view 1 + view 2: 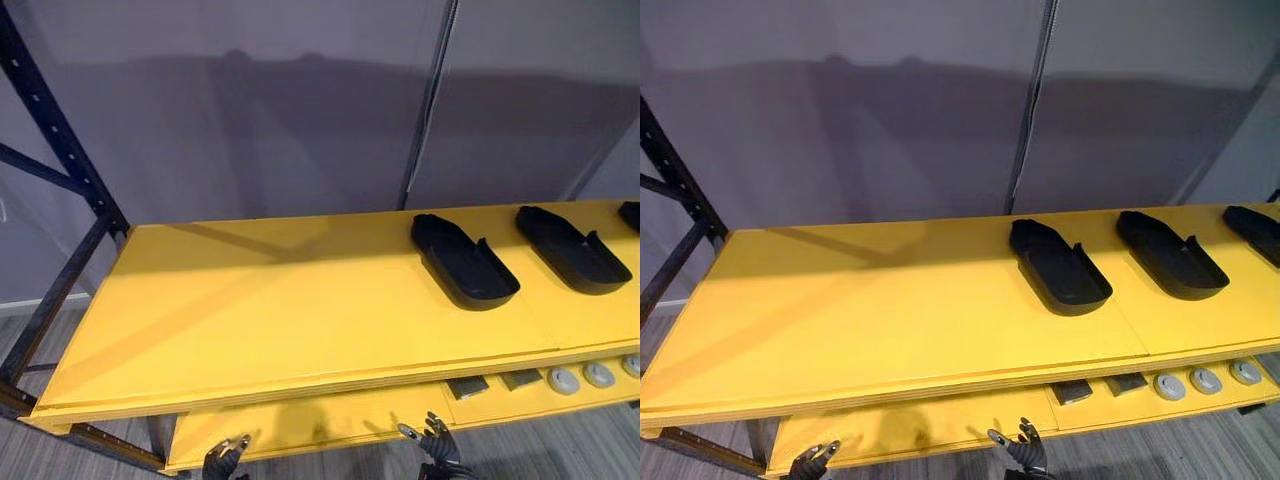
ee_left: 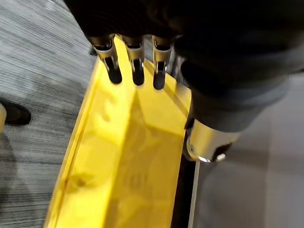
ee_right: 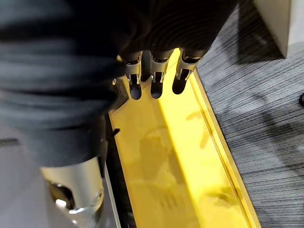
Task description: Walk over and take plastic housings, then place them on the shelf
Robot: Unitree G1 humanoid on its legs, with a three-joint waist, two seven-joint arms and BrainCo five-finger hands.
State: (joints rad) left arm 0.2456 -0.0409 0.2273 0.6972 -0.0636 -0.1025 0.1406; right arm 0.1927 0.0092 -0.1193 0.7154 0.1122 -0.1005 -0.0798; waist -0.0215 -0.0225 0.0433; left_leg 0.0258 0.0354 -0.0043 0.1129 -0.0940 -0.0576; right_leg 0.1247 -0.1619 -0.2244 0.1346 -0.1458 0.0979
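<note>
Below the front edge of the yellow shelf (image 1: pixel 250 320), toward its left half, the left hand (image 1: pixel 226 462) hangs low over the lower yellow board (image 1: pixel 320 425). Its fingers (image 2: pixel 137 66) are straight and relaxed, and they hold nothing. A little to the right, the right hand (image 1: pixel 437 447) hangs at the same height, its fingers (image 3: pixel 154 78) also loose and empty.

On the right half of the shelf top lie 3 black plastic housings in a row, nearer the back edge: the first housing (image 1: pixel 463 262) just right of the middle, the second housing (image 1: pixel 572 249) apart from it, and the third housing (image 1: pixel 630 215) cut by the right edge. On the lower board below them sit 2 dark flat pieces (image 1: pixel 467 387) and 3 grey round parts (image 1: pixel 564 380).

With both hands empty, I judge that the step now is to fetch another housing. To do it well, hold the piece by its long sides and keep it level. Set it on the free left half, parallel with the first housing and well back from the front edge.
</note>
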